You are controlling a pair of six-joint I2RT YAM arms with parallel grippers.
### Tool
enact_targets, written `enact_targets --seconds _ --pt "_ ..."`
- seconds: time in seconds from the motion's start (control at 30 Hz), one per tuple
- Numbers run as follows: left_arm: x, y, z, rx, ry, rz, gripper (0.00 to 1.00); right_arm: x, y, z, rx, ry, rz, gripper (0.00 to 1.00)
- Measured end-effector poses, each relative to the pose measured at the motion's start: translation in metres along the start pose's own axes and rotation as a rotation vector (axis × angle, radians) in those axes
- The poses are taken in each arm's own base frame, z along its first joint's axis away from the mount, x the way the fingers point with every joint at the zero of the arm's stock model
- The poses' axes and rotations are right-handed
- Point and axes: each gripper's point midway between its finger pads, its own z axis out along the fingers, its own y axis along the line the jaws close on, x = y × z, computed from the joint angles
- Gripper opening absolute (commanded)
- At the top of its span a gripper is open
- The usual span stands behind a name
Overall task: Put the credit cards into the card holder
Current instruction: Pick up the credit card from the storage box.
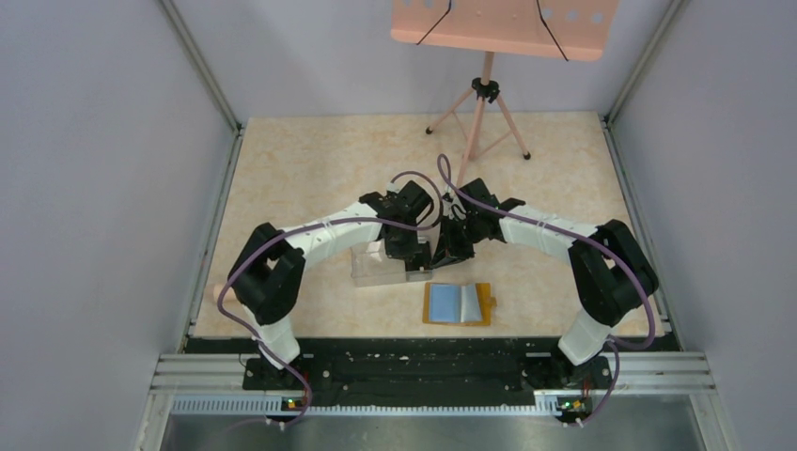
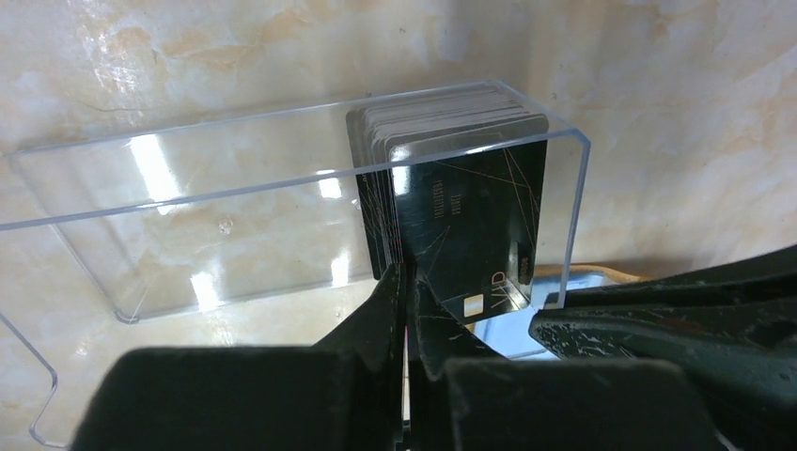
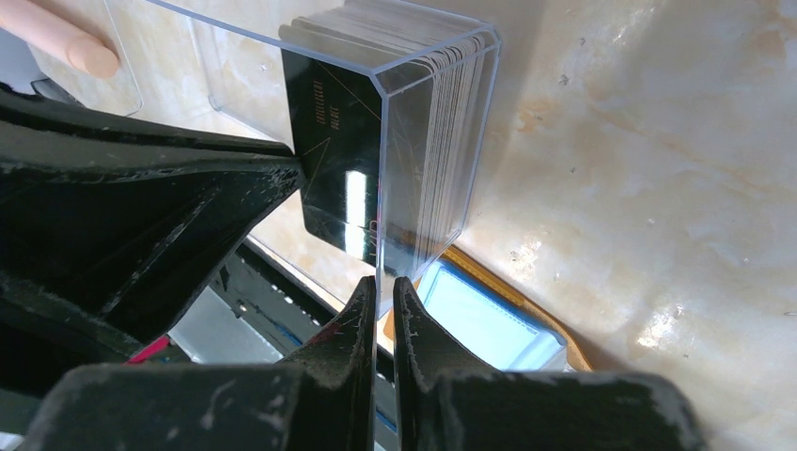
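Note:
A stack of dark credit cards (image 2: pixel 442 132) stands on edge at the right end of a clear plastic box (image 2: pixel 235 216). The front card (image 2: pixel 470 221) leans away from the stack, and my left gripper (image 2: pixel 406 277) is shut on its lower left edge. My right gripper (image 3: pixel 381 287) is shut on the box's clear end wall (image 3: pixel 380 188), with the cards (image 3: pixel 338 150) just behind it. The card holder (image 1: pixel 458 303) lies open near the front edge, orange outside and blue inside. It also shows under the box (image 3: pixel 479 315). Both grippers (image 1: pixel 414 258) (image 1: pixel 444 252) meet at the box (image 1: pixel 376 268).
A pink music stand (image 1: pixel 484 94) on a tripod stands at the back of the table. A pink rod end (image 3: pixel 56 42) shows beyond the box. The right gripper's finger (image 2: pixel 658 324) crowds the left wrist view. Grey walls close in both sides.

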Motion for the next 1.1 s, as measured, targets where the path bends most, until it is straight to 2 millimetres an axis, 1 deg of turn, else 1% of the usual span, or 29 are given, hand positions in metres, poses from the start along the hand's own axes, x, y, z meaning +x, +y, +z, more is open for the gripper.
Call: enact_targets --seconds 0.23,0.43,0.8,1.1 --pt "-0.005 -0.005 -0.013 0.039 -0.031 -0.005 0.0 0.0 0.0 0.0 0.0 0.0 0.0 0.01" --pt "-0.005 -0.006 -0.014 0.044 -0.032 -0.005 0.0 0.0 0.0 0.0 0.0 0.0 0.0 0.01" --pt "-0.004 -0.006 -0.014 0.065 -0.043 -0.01 0.09 0.0 0.0 0.0 0.0 0.0 0.0 0.01" --pt "-0.006 -0.013 -0.021 0.129 -0.069 -0.016 0.14 0.0 0.0 0.0 0.0 0.0 0.0 0.01"
